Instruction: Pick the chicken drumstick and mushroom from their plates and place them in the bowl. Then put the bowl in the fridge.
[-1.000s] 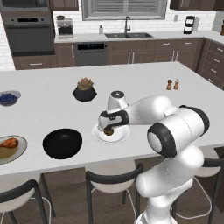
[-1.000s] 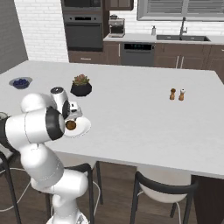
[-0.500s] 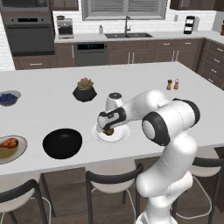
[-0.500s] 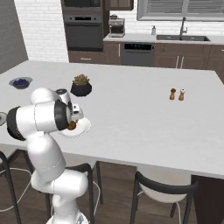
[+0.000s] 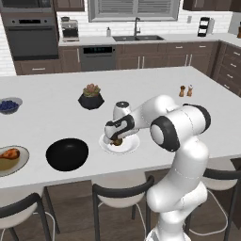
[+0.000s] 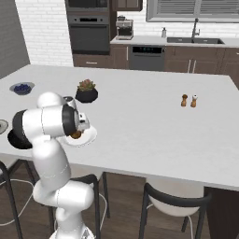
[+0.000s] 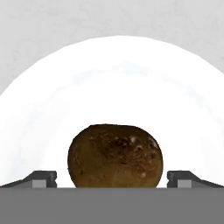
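Gripper low over white plate, jaws spread wide, one tip either side of mushroom; gaps visible both sides, nothing clamped. Mushroom sits on white plate, near its centre in left base view. Black bowl on island counter, just beside white plate at its 9 o'clock. Beige plate farther out at 9 o'clock, at frame edge, carrying chicken drumstick. Succulent pot at 11 o'clock from white plate, well apart. Small bowl of blueberries far at 10 o'clock. Salt and pepper shakers at 2 o'clock, well apart.
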